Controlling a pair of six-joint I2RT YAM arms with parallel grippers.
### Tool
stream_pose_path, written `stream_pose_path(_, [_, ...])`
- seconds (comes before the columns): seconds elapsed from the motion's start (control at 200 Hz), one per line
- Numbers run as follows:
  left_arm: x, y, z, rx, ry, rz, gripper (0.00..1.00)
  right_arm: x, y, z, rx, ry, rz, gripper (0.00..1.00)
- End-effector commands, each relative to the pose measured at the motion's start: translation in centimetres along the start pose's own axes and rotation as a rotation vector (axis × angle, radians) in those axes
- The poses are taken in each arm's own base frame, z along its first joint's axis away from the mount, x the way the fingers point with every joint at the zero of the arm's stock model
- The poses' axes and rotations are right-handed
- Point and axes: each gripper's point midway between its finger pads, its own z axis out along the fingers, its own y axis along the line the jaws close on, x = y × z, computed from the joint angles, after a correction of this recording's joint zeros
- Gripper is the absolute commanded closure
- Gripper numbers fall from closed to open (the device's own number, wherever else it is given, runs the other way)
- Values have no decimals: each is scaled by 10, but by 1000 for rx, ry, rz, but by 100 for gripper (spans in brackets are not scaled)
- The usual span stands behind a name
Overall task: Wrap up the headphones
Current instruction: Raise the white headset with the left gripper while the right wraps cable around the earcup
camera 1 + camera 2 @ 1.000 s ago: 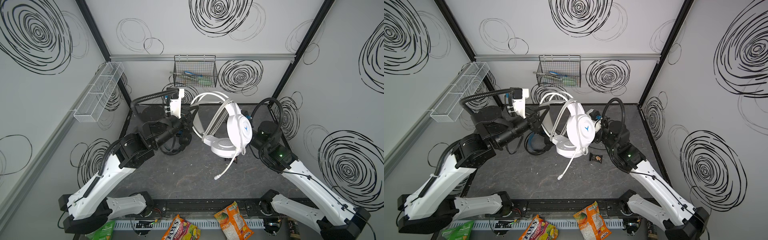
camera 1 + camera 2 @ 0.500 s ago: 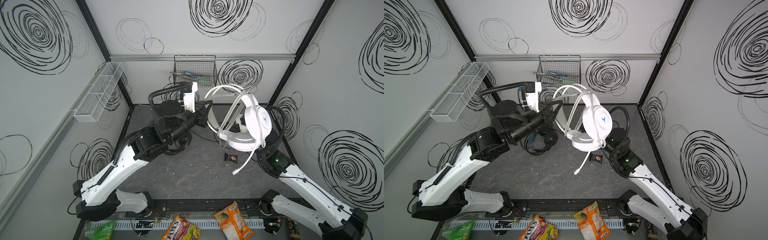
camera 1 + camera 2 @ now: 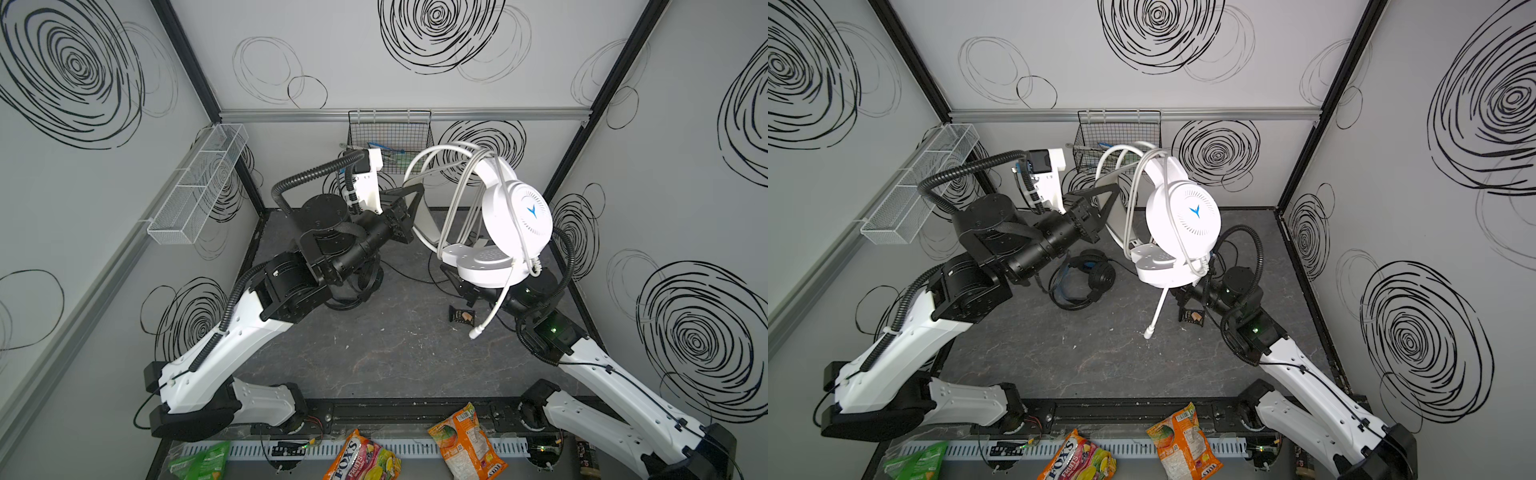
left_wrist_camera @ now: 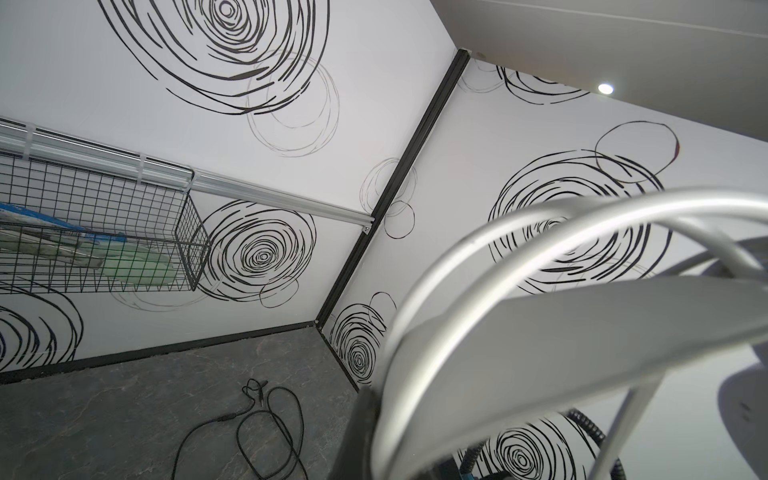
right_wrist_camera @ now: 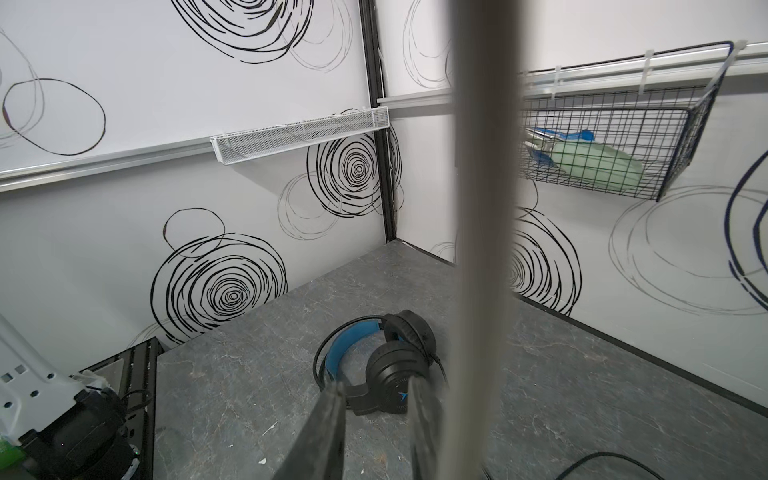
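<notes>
Now we see the white headset (image 3: 517, 220) held aloft toward 2 o'clock of the table (image 3: 374, 353), shifted there from centre over the last second; our left gripper (image 3: 411, 195) stays clamped on its headband from 9 o'clock; the white cable (image 3: 455, 208) already loops over the band. Our right gripper (image 5: 376, 395), hidden beneath the earcup in both top views, has begun to part; in its wrist view the fingers (image 5: 328, 428) seem narrowly apart with nothing between them, so we judge a cable turn is being released. The black headset (image 3: 1086, 276) lies at 8 o'clock of the white one, its black cable (image 4: 257, 428) loose on the table.
</notes>
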Motion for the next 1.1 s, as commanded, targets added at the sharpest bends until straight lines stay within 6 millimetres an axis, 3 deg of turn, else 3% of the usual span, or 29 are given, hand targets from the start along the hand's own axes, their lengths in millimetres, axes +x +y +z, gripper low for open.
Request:
stream_pose_path(0.0, [-57, -25, -21, 94, -178, -103, 100, -4, 3, -2, -19, -34, 16, 69])
stream_pose_path(0.57, [-68, -28, -23, 106, -216, -147, 100, 32, 8, -1, -71, 22, 102, 66])
stream_pose_path(0.895, [-69, -27, -20, 106, -220, -178, 100, 44, 11, 1, -93, 48, 118, 85])
stream_pose_path(1.096, [-73, -16, -18, 63, -252, -215, 100, 54, 19, 1, -141, 82, 129, 100])
